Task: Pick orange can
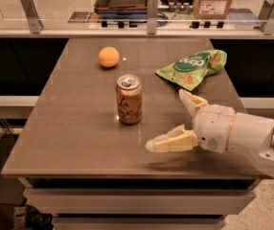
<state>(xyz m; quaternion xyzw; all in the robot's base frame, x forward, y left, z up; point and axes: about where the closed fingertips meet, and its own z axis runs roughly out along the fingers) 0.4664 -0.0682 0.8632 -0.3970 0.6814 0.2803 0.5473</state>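
Observation:
The orange can (pixel 129 99) stands upright near the middle of the brown table (pixel 79 128), its silver pull-tab top facing up and dark cursive lettering on its side. My gripper (pixel 168 121) comes in from the right at table height, a short way to the right of the can and a little nearer the front edge. Its two cream fingers (pixel 171 141) are spread wide apart with nothing between them. The can is not touched.
A round orange fruit (pixel 108 57) lies at the back left of the table. A green snack bag (pixel 192 68) lies at the back right, just behind my gripper. A glass barrier with metal posts (pixel 152 6) runs along the far edge.

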